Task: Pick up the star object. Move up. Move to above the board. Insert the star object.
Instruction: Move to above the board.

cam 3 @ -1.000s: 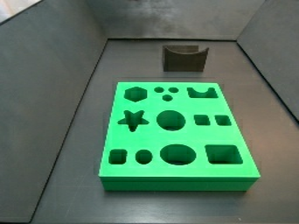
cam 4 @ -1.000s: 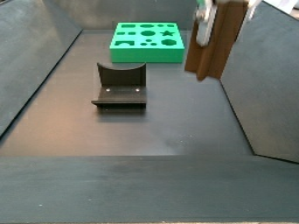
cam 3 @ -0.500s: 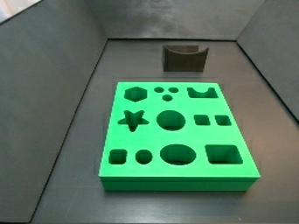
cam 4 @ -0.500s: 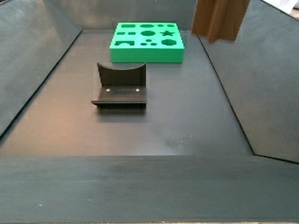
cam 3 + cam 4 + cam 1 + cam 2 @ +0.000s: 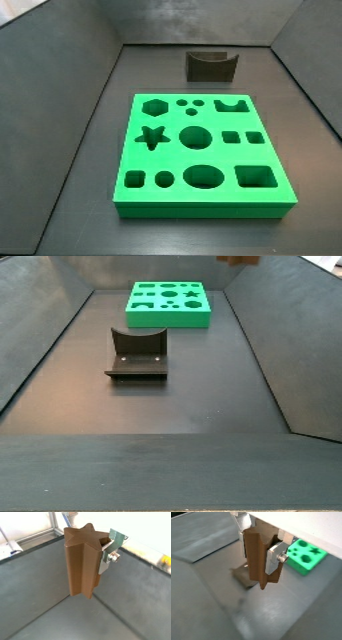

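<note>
A: Logging progress: we see the end effector [image 5: 100,551] clamped on the star [image 5: 81,562], high off the floor in both wrist views.

B: Pick and lift done, we judge. Board [image 5: 201,153] star hole empty; move-over and insert remain.

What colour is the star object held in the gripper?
Brown, like wood. The star object shows best in a wrist view, clamped in the gripper high above the floor.
</note>
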